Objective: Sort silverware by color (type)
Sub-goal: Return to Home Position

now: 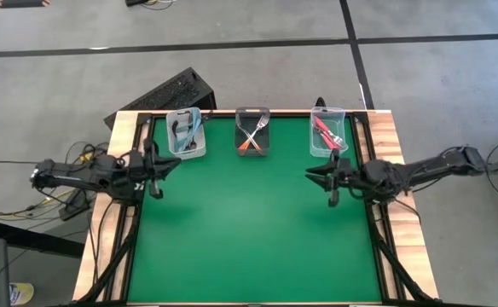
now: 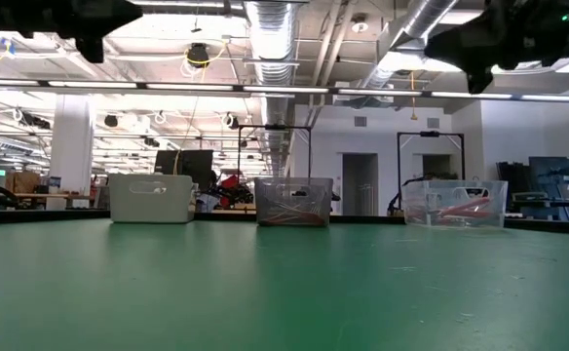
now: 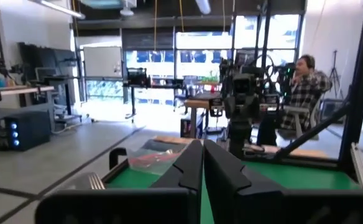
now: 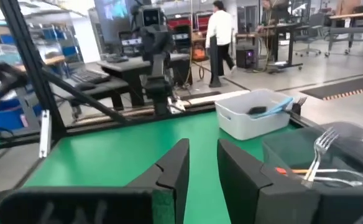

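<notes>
All the forks I see lie inside three bins along the table's far edge. Light blue handles (image 1: 190, 128) fill the white left bin (image 1: 186, 147), orange ones (image 1: 250, 141) the dark middle bin (image 1: 252, 113), and pink-red ones (image 1: 325, 130) the clear right bin (image 1: 327, 149). My left gripper (image 1: 174, 164) hovers shut near the left bin, on its table-near side, fingers level and pointing right (image 3: 203, 163). My right gripper (image 1: 310, 174) hovers near the right bin, narrowly open, pointing left (image 4: 203, 163). Both are raised above the green mat.
The green mat (image 1: 249, 230) shows bare between the two arms. Wooden rims (image 1: 119, 145) and dark frame rails run along the left and right sides. A black box lies beyond the far-left corner. People (image 4: 220, 28) are in the room behind.
</notes>
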Controlling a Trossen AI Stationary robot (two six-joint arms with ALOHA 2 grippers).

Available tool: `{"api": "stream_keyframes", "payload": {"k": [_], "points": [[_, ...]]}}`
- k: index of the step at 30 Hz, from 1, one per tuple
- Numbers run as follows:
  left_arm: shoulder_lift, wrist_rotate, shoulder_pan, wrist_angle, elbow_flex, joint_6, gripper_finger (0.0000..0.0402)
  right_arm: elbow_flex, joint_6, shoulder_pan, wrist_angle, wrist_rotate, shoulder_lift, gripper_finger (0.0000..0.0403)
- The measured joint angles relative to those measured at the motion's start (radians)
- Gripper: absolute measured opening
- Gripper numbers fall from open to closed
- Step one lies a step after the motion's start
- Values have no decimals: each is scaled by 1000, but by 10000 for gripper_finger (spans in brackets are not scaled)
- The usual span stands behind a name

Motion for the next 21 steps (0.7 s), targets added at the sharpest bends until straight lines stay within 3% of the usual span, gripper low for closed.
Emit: {"api": "stream_keyframes", "payload": {"k": [5, 10, 21], "points": [[-97, 0, 0, -74, 0, 10, 3, 0, 8, 4, -136, -2, -129, 107], [-146, 11, 0, -155, 0, 0, 4, -62, 10, 16, -117, 0, -218, 107], [-152, 63, 0, -180, 0, 10, 4, -173, 1, -56, -28, 5, -245, 107]]}}
